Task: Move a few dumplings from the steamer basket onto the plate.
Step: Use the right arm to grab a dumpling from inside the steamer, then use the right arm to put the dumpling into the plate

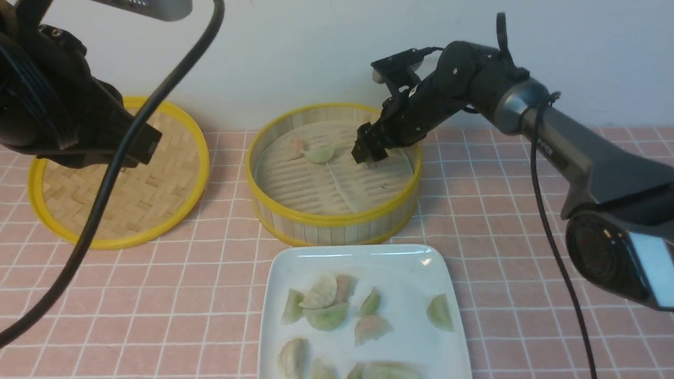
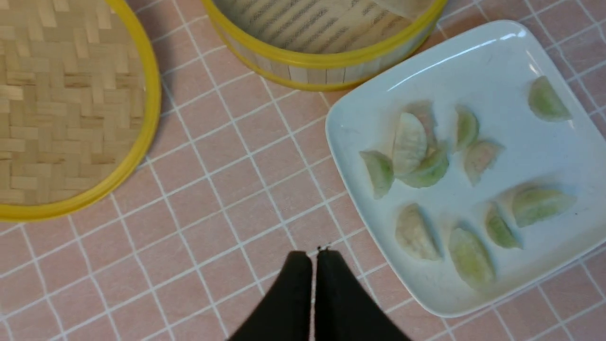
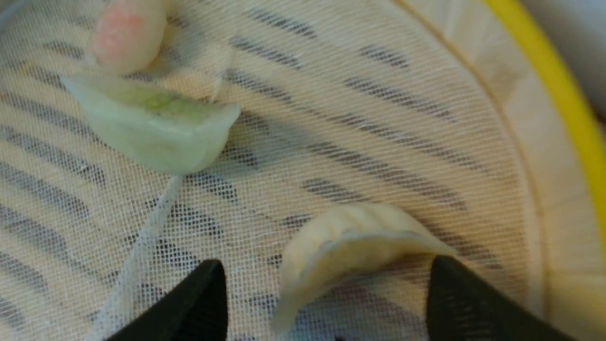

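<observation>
- L jaws [image 2: 314, 255], near: shut, nothing held.
- Plate [image 1: 453, 363] on counter [image 1: 210, 300], nearest cam, w/ several dumplings [image 2: 549, 203].
- Steamer basket [image 1: 337, 220] just beyond; pinkish dumpling [image 3: 125, 35] + pale green one [image 3: 161, 125] inside.
- R jaws [image 3: 326, 298] wide open around/above whitish dumpling [image 3: 350, 241] in basket; no grip seen.
- Step (judged): picking another. Next: close gently, lift clear of rim, bring to plate.
- Surface: pink tile pattern, white lines; woven lid [image 1: 126, 195] L of basket.
- Room: plain pale wall [image 1: 295, 52] behind.
</observation>
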Tool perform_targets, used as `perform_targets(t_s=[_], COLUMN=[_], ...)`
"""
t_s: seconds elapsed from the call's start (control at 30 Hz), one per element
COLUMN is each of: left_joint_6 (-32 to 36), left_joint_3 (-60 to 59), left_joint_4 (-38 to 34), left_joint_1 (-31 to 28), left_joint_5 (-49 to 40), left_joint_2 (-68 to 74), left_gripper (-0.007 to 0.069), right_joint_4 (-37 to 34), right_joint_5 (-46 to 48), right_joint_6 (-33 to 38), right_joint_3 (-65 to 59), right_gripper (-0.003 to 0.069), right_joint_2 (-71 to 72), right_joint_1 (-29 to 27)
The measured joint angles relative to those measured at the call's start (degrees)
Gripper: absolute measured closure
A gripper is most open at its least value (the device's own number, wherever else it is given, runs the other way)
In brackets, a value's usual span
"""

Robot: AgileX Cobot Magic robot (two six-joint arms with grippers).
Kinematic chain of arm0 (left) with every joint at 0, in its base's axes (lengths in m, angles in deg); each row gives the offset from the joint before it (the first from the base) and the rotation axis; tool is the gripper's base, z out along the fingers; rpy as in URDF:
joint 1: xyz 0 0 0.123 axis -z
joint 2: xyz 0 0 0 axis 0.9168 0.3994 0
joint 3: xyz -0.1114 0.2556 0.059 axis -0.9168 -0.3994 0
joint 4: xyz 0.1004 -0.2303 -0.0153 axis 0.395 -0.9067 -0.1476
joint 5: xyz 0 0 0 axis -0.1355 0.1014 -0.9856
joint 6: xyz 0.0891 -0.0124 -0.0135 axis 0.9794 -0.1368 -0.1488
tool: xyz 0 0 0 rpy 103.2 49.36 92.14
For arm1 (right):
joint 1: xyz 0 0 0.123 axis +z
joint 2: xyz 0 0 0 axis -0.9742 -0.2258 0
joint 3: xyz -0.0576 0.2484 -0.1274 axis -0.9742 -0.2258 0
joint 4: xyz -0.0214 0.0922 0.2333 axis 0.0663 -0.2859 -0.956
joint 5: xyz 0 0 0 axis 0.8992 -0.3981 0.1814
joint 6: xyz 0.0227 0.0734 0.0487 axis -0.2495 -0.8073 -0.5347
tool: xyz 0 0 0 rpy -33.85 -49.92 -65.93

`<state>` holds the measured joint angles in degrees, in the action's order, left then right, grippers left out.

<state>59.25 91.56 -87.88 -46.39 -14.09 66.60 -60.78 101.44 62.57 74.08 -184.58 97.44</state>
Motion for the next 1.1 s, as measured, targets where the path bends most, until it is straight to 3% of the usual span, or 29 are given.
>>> perform_targets(t_s=[0.3,0.4,0.47,0.53,0.67,0.9,1.0,1.1], left_joint_6=[-0.24,-0.30,-0.30,-0.30,-0.36,-0.36,-0.36,-0.36], left_joint_3=[0.00,0.00,0.00,0.00,0.00,0.00,0.00,0.00], left_joint_4=[0.49,0.49,0.53,0.53,0.53,1.68,2.20,2.69], left_joint_1=[0.00,0.00,0.00,0.00,0.00,0.00,0.00,0.00], left_joint_5=[-0.02,-0.02,-0.02,-0.02,-0.02,-0.02,-0.02,-0.02], left_joint_2=[0.00,0.00,0.00,0.00,0.00,0.00,0.00,0.00], left_gripper=[0.0631,0.0631,0.0631,0.0631,0.0631,0.0631,0.0631,0.0631], right_joint_4=[-0.27,1.10,2.49,3.07,3.30,4.33,4.04,3.62], right_joint_5=[-1.33,-1.33,0.62,5.82,12.76,13.80,13.80,13.75], right_joint_6=[2.70,2.51,1.29,-0.13,-2.30,-12.43,-13.19,-12.93], right_joint_3=[0.55,0.64,1.64,3.68,8.48,10.83,2.98,-13.79], right_gripper=[0.0177,0.0297,0.0457,0.0536,0.0523,0.0523,0.0523,0.0523], right_joint_2=[-1.56,-1.75,-1.75,-1.68,-1.40,8.20,15.80,27.84], right_joint_1=[0.64,0.64,0.64,0.58,0.58,0.58,0.58,0.58])
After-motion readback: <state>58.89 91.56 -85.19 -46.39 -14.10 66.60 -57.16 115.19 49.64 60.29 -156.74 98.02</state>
